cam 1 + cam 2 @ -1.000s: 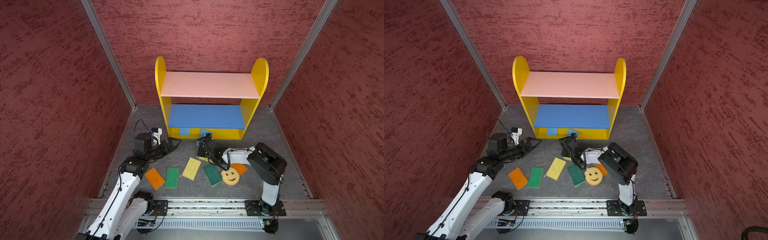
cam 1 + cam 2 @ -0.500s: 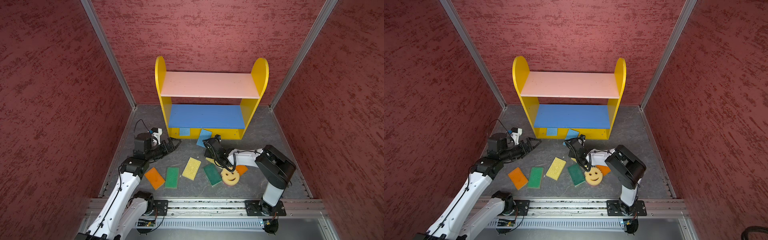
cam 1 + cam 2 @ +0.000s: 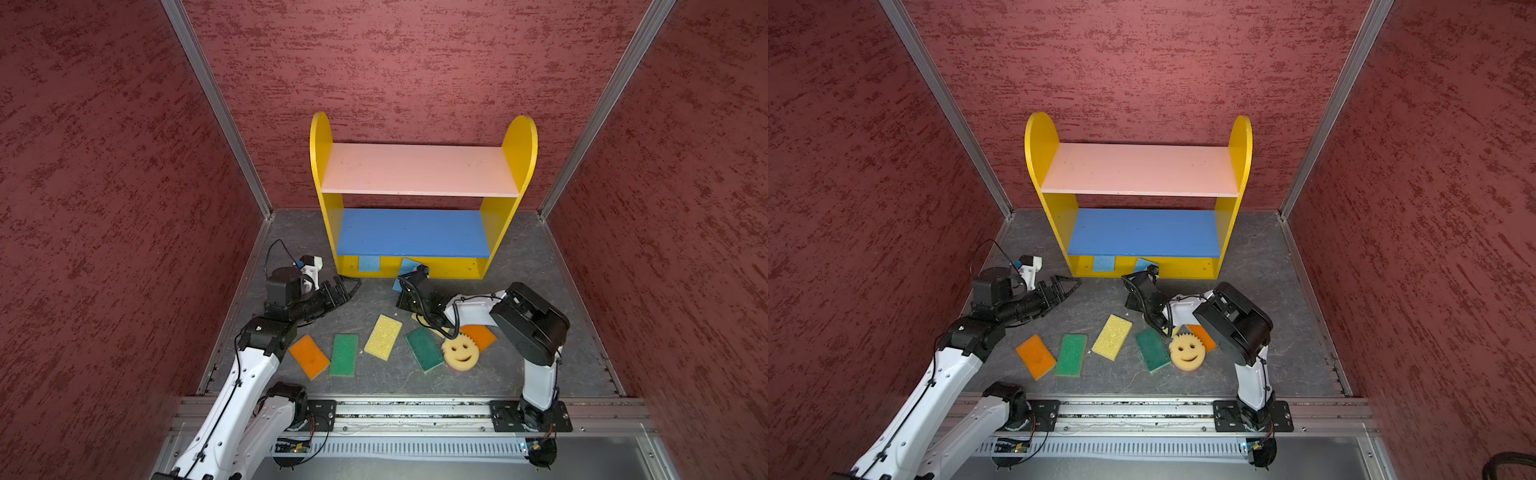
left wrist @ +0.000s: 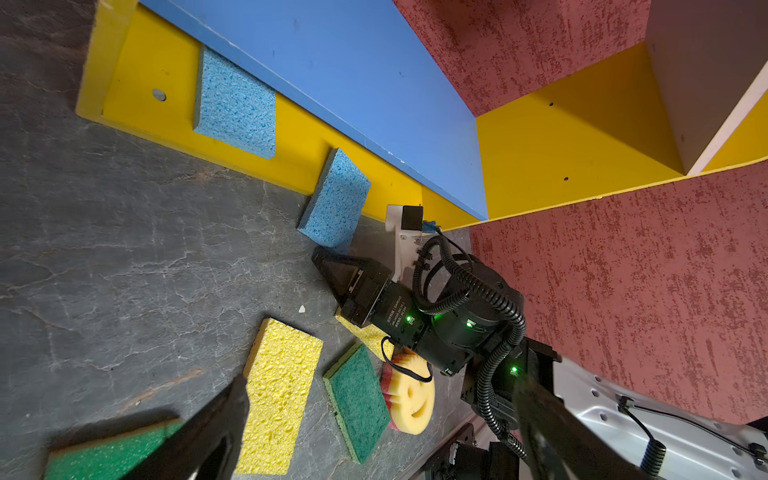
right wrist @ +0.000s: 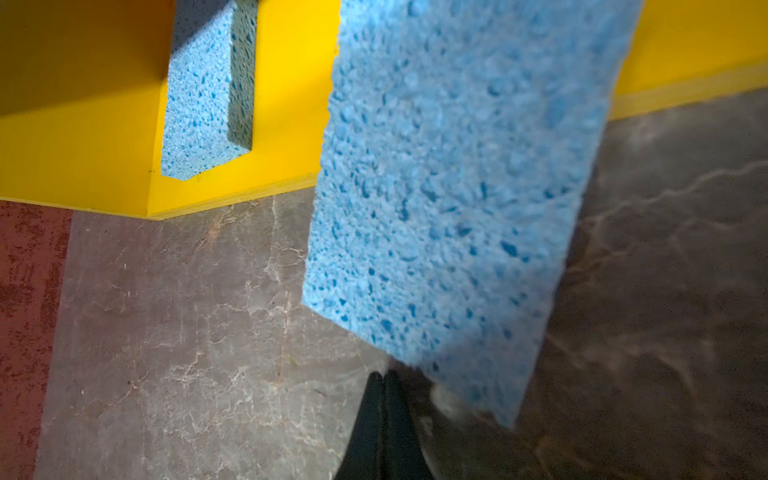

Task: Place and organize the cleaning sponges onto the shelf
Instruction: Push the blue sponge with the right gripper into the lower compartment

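The right gripper [image 5: 383, 384] is sitting clenched low over the floor [image 5: 187, 332], jaws pressed together and gripping nothing. Its tip is lying just beside the near end of a blue sponge [image 5: 449, 187]; whether the two are touching I cannot tell. That sponge is lying tilted, its far end propped on the front lip of the yellow base of the shelf [image 3: 519, 145] and its near end down on the floor. To its left, the other blue sponge [image 3: 369, 263] is lying flat on the base, under the blue board.

The left gripper [image 3: 349, 286] is hanging released, jaws spread wide and empty, near the shelf's left foot.

Nearer, across the floor from left to right, are lying:
- an orange sponge [image 3: 309, 355]
- a green sponge [image 3: 344, 354]
- a yellow sponge [image 3: 383, 336]
- a second green sponge [image 3: 424, 348]
- the smiley [image 3: 459, 352], which is touching a second orange sponge [image 3: 481, 334] on its right
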`<state>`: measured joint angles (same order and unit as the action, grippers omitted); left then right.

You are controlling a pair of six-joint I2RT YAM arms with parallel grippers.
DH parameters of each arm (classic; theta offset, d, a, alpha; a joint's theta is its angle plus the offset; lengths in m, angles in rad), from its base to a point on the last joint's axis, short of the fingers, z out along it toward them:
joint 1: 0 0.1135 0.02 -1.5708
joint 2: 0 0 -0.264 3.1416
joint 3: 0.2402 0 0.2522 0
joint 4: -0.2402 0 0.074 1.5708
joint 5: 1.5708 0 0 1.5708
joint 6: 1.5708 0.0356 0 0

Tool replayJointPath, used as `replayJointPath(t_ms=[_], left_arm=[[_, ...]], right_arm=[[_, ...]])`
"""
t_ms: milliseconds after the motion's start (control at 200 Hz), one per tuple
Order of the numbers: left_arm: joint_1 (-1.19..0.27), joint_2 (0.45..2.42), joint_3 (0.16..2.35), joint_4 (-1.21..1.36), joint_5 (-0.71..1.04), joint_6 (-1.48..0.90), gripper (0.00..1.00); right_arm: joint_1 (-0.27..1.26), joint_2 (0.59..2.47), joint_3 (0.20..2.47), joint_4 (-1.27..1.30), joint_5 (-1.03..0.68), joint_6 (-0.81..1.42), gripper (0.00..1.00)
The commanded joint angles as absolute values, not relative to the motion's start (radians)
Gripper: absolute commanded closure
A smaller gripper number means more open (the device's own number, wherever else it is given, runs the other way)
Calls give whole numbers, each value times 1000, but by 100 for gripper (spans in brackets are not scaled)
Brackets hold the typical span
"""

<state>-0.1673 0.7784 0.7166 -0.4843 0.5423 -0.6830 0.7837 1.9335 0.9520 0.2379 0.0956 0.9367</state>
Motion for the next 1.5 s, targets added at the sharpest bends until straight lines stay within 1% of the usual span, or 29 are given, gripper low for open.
replayJointPath(t_ms=[0, 155, 321, 681, 872, 1102, 1267, 1493], left_arm=[[-160, 769, 711, -492, 536, -667, 1], [-159, 773, 700, -488, 541, -671, 1], [-158, 773, 698, -485, 542, -675, 1], [-158, 770, 699, -491, 540, -673, 1], [-158, 773, 701, -489, 542, -673, 1], [-158, 775, 698, -490, 542, -669, 1], [-158, 773, 701, -500, 538, -664, 1], [-158, 781, 695, -495, 536, -661, 1]], right_arm=[[757, 1950, 886, 329, 122, 1017, 100], [707, 1974, 797, 517, 122, 1054, 100], [683, 2023, 823, 602, 96, 1050, 100], [681, 2048, 886, 664, 54, 1060, 100], [680, 2051, 895, 633, 71, 1063, 100], [670, 2105, 915, 725, 43, 1070, 100], [669, 2140, 905, 781, 60, 1097, 100], [670, 2131, 884, 779, 96, 1104, 100]])
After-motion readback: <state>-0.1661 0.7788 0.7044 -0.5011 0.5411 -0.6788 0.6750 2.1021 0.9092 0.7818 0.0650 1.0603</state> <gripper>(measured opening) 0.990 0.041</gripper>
